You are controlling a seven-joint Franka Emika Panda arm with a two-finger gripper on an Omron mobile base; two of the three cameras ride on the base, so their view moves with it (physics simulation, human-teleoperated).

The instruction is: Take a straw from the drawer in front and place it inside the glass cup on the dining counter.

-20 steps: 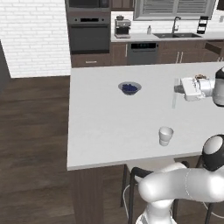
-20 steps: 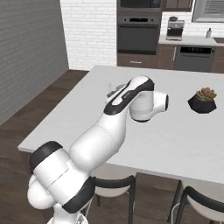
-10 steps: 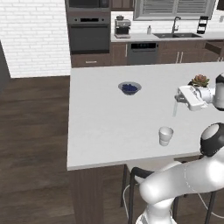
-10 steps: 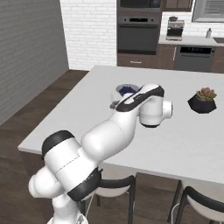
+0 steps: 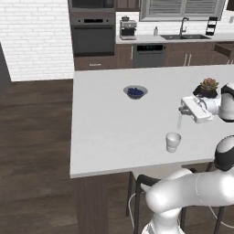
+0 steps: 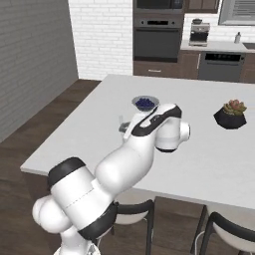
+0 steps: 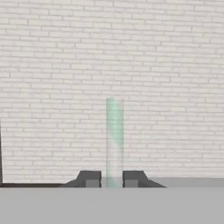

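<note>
A thin pale straw [image 5: 179, 121] stands upright in my gripper [image 5: 182, 111], which is shut on it over the white dining counter [image 5: 105, 132]. The straw's lower end hangs just above and slightly behind the rim of the translucent glass cup [image 5: 172, 141]. From the hand view the straw [image 7: 114, 140] rises between the two dark fingertips [image 7: 91, 179] against a white brick wall. From the right base view my arm crosses the counter and the gripper [image 6: 123, 128] sits at its left end. A drawer is in view below the oven.
A grey bowl with dark blue contents [image 5: 135, 92] sits mid-counter, behind and left of the cup. A potted succulent [image 5: 209, 87] stands at the right, behind my hand. Dark stools [image 6: 224, 231] sit under the near edge. Oven and sink line the back wall.
My hand has swung left and toward the near edge of the counter, carrying the straw from beside the plant to just above the cup. The cup and bowl have not moved.
</note>
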